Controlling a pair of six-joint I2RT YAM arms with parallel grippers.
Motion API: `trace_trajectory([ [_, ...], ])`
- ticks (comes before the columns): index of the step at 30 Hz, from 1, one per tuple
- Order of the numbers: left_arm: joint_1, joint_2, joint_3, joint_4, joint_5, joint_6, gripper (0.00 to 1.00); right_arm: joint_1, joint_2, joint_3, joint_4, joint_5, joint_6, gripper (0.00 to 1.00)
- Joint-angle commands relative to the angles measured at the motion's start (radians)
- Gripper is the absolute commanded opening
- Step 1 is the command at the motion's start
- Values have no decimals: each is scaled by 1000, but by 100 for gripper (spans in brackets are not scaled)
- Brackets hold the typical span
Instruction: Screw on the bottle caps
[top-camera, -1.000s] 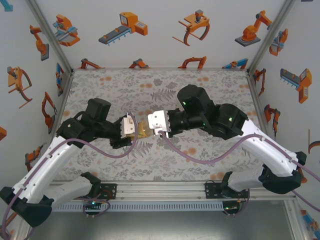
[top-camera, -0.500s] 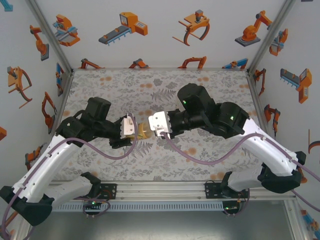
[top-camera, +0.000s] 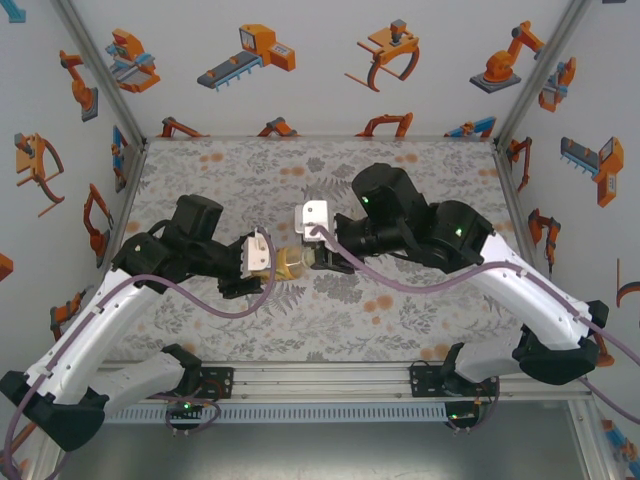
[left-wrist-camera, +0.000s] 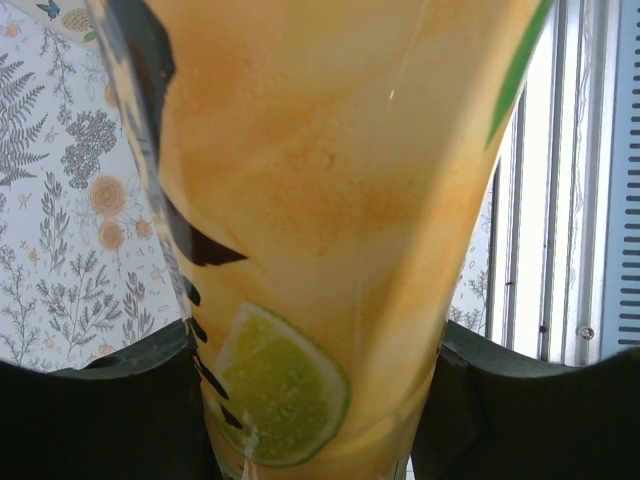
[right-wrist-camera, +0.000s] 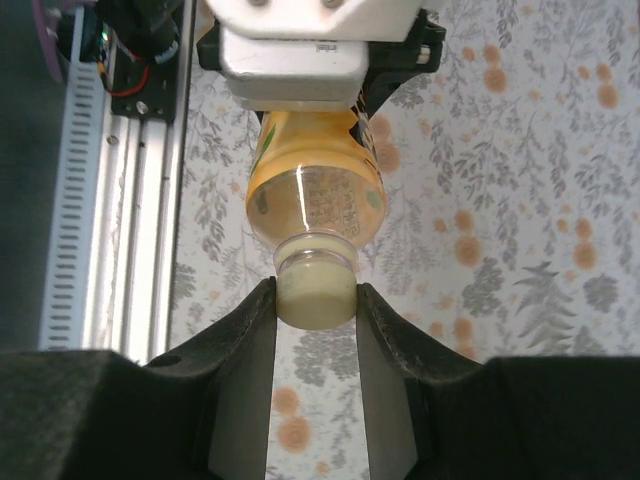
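A yellow-orange juice bottle (top-camera: 288, 260) hangs sideways above the table's middle, with my left gripper (top-camera: 266, 254) shut on its body. In the left wrist view its label with a lime slice (left-wrist-camera: 330, 250) sits between my dark fingers (left-wrist-camera: 95, 410). A pale yellow bottle cap (right-wrist-camera: 315, 298) sits on the bottle's neck (right-wrist-camera: 316, 252). My right gripper (right-wrist-camera: 315, 305) is shut on that cap, one fingertip pressed to each side. From above, the right gripper (top-camera: 312, 256) meets the bottle's mouth end from the right.
The floral table cloth (top-camera: 330, 170) spreads under both arms. A metal rail (top-camera: 320, 380) runs along the near edge, also at the left of the right wrist view (right-wrist-camera: 110, 200). Printed walls (top-camera: 300, 60) close the back and sides.
My right wrist has turned on the cap, so its white housing swung from level with the bottle to above it. The left arm and bottle stayed put.
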Motion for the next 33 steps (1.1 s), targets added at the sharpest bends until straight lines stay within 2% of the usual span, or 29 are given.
trace_trajectory([
  [1,-8,-18,8,135,82,-16,0,0,19,-19,53,-81,234,0],
  [10,-9,-18,-9,173,93,-37,0,-95,35,-24,81,-157,749,0],
  [14,-9,-11,-9,175,80,-45,0,-167,59,-53,80,-210,1062,0],
  [21,-18,-4,-18,199,80,-42,0,-195,54,-186,168,-235,1536,0],
  [24,-21,1,-16,200,75,-34,0,-196,52,-212,178,-211,1677,0],
  [27,-23,4,-16,204,71,-31,0,-197,34,-256,229,-185,1772,0],
  [33,-23,8,-23,205,70,-21,0,-203,31,-223,203,-140,1726,20],
])
